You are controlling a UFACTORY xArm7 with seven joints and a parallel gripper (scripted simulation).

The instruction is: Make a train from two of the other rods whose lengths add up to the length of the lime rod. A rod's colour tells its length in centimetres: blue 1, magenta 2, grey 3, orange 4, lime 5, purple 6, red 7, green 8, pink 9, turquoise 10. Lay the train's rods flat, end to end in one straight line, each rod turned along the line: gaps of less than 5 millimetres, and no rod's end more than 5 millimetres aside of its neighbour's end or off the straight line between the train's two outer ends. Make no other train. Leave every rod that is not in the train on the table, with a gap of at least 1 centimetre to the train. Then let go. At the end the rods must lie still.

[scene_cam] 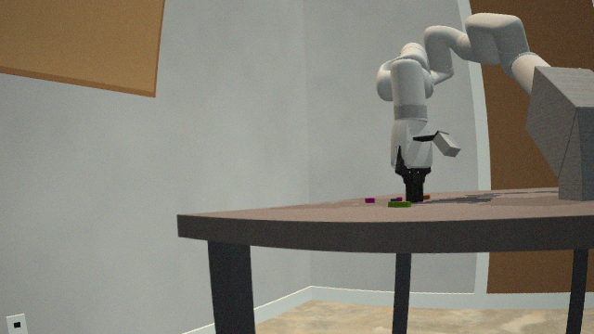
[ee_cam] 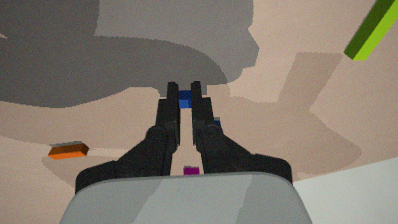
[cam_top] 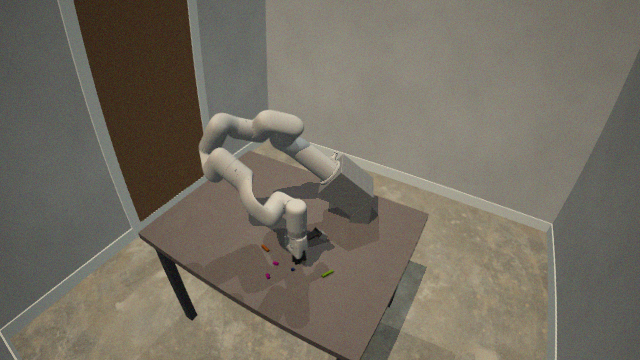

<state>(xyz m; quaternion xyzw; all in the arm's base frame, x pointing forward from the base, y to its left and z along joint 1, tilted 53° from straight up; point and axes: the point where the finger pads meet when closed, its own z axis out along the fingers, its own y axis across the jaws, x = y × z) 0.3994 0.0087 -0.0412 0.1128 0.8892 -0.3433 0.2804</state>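
Note:
My gripper (cam_top: 299, 261) (scene_cam: 414, 200) (ee_cam: 185, 95) points down at the table and is shut on a blue rod (ee_cam: 185, 103). A second blue rod (cam_top: 293, 269) (ee_cam: 217, 121) lies close beside the fingers, partly hidden in the wrist view. The orange rod (cam_top: 265, 248) (scene_cam: 426, 197) (ee_cam: 68, 152) lies flat, apart from the others. The lime rod (cam_top: 327, 273) (scene_cam: 399, 204) (ee_cam: 371, 36) lies on the other side of the gripper. Two magenta rods, one nearer the gripper (cam_top: 275, 263) and one farther off (cam_top: 267, 276) (scene_cam: 369, 200), lie apart. One magenta rod (ee_cam: 191, 171) shows in the wrist view.
The rods lie on the brown table (cam_top: 200, 235) (scene_cam: 288, 214). The arm's grey base block (cam_top: 350, 192) (scene_cam: 575, 148) stands at the back. The arm's shadow falls across the table around the gripper.

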